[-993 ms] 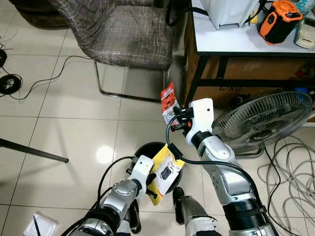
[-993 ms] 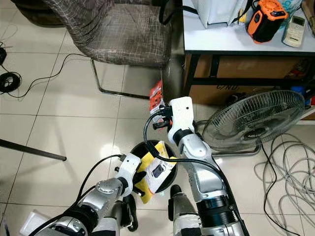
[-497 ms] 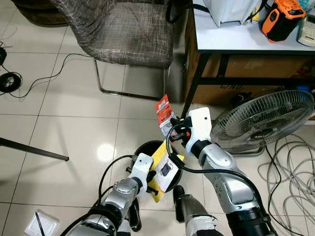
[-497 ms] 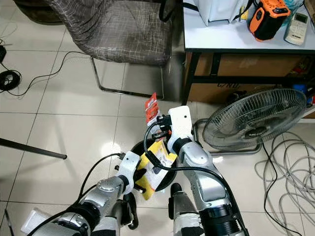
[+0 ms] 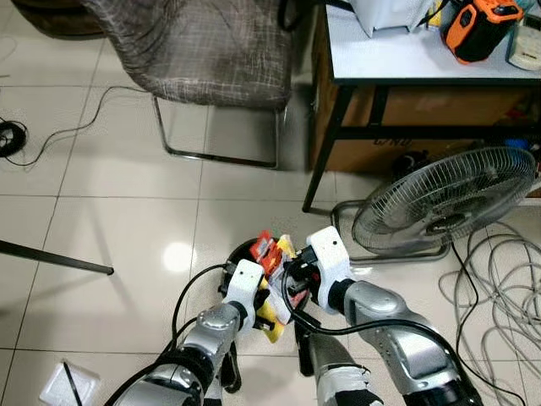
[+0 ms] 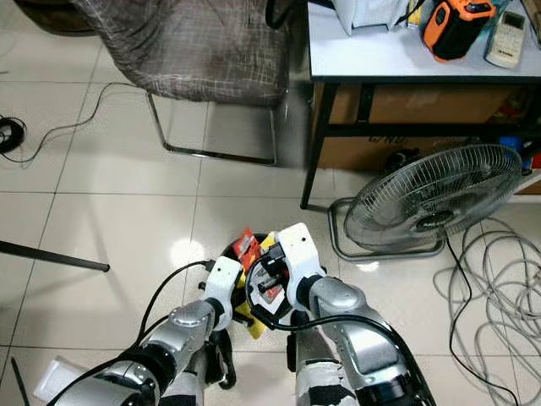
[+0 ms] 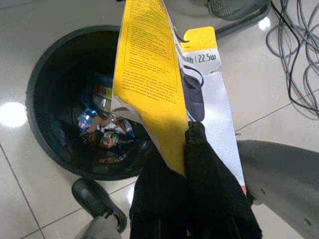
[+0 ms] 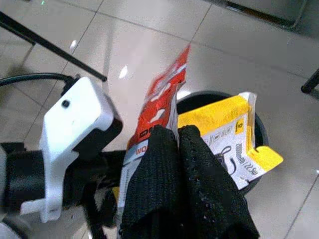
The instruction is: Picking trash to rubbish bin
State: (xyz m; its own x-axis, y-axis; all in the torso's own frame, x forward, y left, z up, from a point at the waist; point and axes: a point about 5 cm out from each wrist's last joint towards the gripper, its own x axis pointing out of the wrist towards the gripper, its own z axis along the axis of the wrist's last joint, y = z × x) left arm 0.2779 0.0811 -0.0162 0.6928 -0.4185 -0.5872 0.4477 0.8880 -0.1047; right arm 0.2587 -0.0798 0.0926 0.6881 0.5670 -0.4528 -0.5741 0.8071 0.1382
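currently the left gripper (image 7: 192, 164) is clamped on a yellow package (image 7: 149, 84), held over the near rim of the rubbish bin (image 7: 37, 87). the right gripper (image 8: 172, 149) is clamped on a red wrapper (image 8: 162, 102), just above the bin's opening. risk: both grippers crowd one opening; releasing off-centre could drop either item onto the floor tiles (image 5: 110, 237), or the packages could snag. beyond stands the fan (image 5: 444, 199).

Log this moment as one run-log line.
left gripper: shut on yellow package | right gripper: shut on red wrapper | both over black bin | bin holds trash | nothing released
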